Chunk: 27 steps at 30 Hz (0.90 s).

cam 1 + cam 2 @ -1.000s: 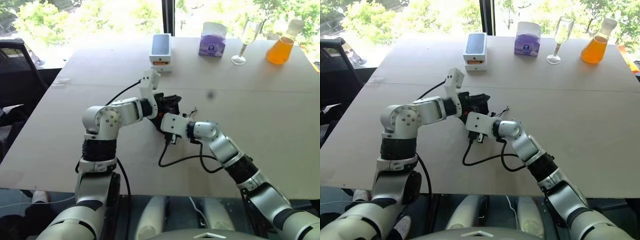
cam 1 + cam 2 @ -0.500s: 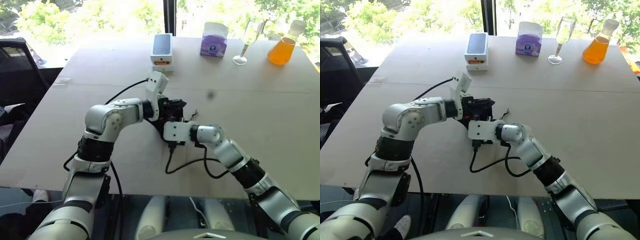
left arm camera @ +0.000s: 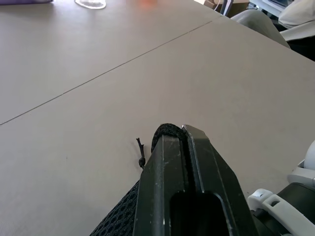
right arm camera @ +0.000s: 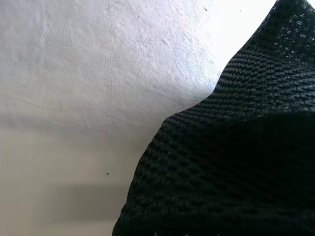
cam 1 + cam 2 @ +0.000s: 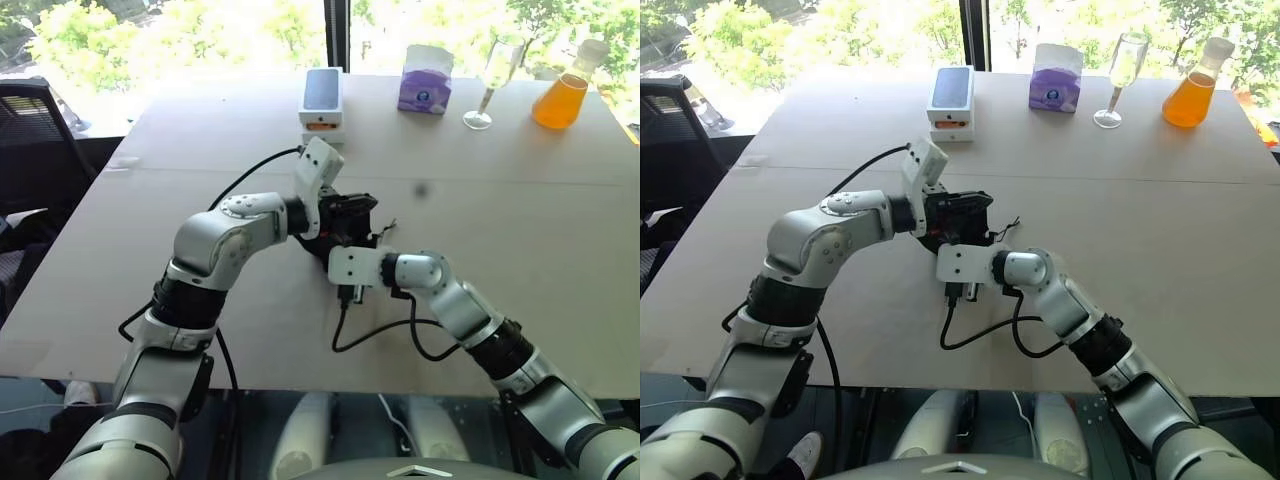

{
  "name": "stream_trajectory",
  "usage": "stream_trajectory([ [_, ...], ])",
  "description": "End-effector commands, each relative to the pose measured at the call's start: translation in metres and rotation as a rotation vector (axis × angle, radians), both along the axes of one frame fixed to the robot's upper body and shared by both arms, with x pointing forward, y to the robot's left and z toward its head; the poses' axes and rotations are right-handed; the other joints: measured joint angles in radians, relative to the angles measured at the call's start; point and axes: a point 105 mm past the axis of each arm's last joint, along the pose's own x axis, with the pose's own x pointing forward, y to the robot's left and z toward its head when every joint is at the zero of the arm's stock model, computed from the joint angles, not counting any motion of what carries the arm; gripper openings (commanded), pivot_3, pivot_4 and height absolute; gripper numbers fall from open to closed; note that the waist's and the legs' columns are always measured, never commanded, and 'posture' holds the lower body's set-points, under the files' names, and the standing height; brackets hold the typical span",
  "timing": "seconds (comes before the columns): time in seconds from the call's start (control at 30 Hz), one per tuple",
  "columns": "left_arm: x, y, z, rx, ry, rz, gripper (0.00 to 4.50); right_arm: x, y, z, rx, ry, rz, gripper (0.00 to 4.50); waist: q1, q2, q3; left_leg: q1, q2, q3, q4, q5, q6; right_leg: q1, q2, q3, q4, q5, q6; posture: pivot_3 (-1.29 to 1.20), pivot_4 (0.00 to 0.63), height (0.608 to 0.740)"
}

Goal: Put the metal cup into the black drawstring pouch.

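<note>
pouch fabric, the black drawstring pouch point(image 5: 962, 215), is bunched near the middle of the table point(image 5: 1160, 220), between the two wrists, and its mesh weave is seen close up in the right wrist view. a thin cord end point(image 3: 141, 151) of the pouch is seen lying on the table surface just beside the cloth. the metal cup cannot be made out in any view, and whether it sits inside the pouch cannot be told.

the left gripper point(image 3: 186, 142) is seen with its two black fingers pressed fully together, and black mesh is pinched at and below their tips, so the pouch is held by it. the right gripper point(image 5: 970, 240) is placed just beside the pouch from the near side, its wrist pointed toward the left arm; its fingers are hidden by the cloth and the wrist housing, so how far apart they stand, and whether anything is gripped, cannot be told.

farther back, a white box with a blue top point(image 5: 951, 97), a purple tissue box point(image 5: 1057, 80), a clear wine glass point(image 5: 1120, 78) and a flask of orange liquid point(image 5: 1195, 88) are lined along the far edge, well apart from the pouch. a black chair point(image 5: 670, 130) is seen off the table's left side.
</note>
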Motion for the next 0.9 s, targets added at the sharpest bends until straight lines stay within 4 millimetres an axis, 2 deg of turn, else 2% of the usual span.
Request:
stream_trajectory([
  [0.03, -0.004, 0.044, -0.044, 0.176, 0.068, 0.066, 0.00, 0.042, -0.066, 0.061, 0.233, -0.065, -0.277, 0.88, 0.000, 0.000, 0.000, 0.000, 0.000, 0.000, 0.000, 0.000, 0.000, 0.000, 0.000, 0.000, 0.000, 0.000, 0.000, 0.00, 0.150, 0.740],
  [0.13, -0.010, 0.042, -0.046, 0.220, 0.022, 0.022, 0.00, 0.042, -0.071, 0.068, 0.338, 0.016, -0.309, 0.88, -0.001, 0.000, 0.000, 0.000, 0.000, 0.000, 0.000, 0.000, 0.000, 0.000, 0.000, 0.000, 0.000, 0.000, 0.000, 0.00, 0.150, 0.740],
  [0.3, -0.015, 0.038, -0.055, 0.282, -0.002, -0.008, 0.00, 0.041, -0.089, 0.059, 0.327, 0.114, -0.342, 0.88, 0.001, 0.000, 0.000, 0.000, 0.000, 0.000, 0.000, 0.000, 0.000, 0.000, 0.000, 0.000, 0.000, 0.000, 0.000, 0.00, 0.150, 0.740],
  [0.4, -0.019, 0.035, -0.066, 0.300, 0.023, -0.007, 0.00, 0.041, -0.091, 0.070, 0.335, 0.067, -0.351, 0.88, 0.002, 0.000, 0.000, 0.000, 0.000, 0.000, 0.000, 0.000, 0.000, 0.000, 0.000, 0.000, 0.000, 0.000, 0.000, 0.00, 0.150, 0.740],
  [0.5, -0.022, 0.029, -0.066, 0.266, 0.049, -0.016, 0.00, 0.042, -0.088, 0.072, 0.286, 0.019, -0.341, 0.88, 0.002, 0.000, 0.000, 0.000, 0.000, 0.000, 0.000, 0.000, 0.000, 0.000, 0.000, 0.000, 0.000, 0.000, 0.000, 0.00, 0.150, 0.740],
  [0.57, -0.023, 0.023, -0.061, 0.210, 0.077, -0.024, 0.00, 0.043, -0.080, 0.069, 0.287, 0.020, -0.331, 0.88, 0.002, 0.000, 0.000, 0.000, 0.000, 0.000, 0.000, 0.000, 0.000, 0.000, 0.000, 0.000, 0.000, 0.000, 0.000, 0.00, 0.150, 0.740],
  [0.67, -0.019, 0.014, -0.039, 0.028, 0.164, 0.001, 0.00, 0.047, -0.068, 0.066, 0.291, 0.005, -0.317, 0.88, 0.002, 0.000, 0.000, 0.001, 0.000, 0.000, 0.001, 0.000, 0.000, 0.000, 0.000, 0.000, 0.000, 0.000, 0.000, 0.00, 0.150, 0.740],
  [0.8, -0.022, 0.018, -0.037, 0.039, 0.170, -0.014, 0.00, 0.047, -0.059, 0.083, 0.437, 0.040, -0.297, 0.88, -0.004, 0.000, 0.000, 0.001, 0.001, -0.001, 0.001, 0.000, 0.001, 0.000, 0.001, 0.000, 0.001, 0.000, 0.000, 0.00, 0.150, 0.740],
  [0.9, -0.024, 0.021, -0.034, -0.002, 0.236, -0.016, 0.00, 0.048, -0.060, 0.086, 0.411, -0.005, -0.290, 0.88, -0.003, 0.000, 0.000, 0.000, 0.001, -0.001, 0.001, 0.000, 0.000, 0.000, 0.001, -0.001, 0.001, 0.000, 0.000, 0.00, 0.150, 0.740],
])
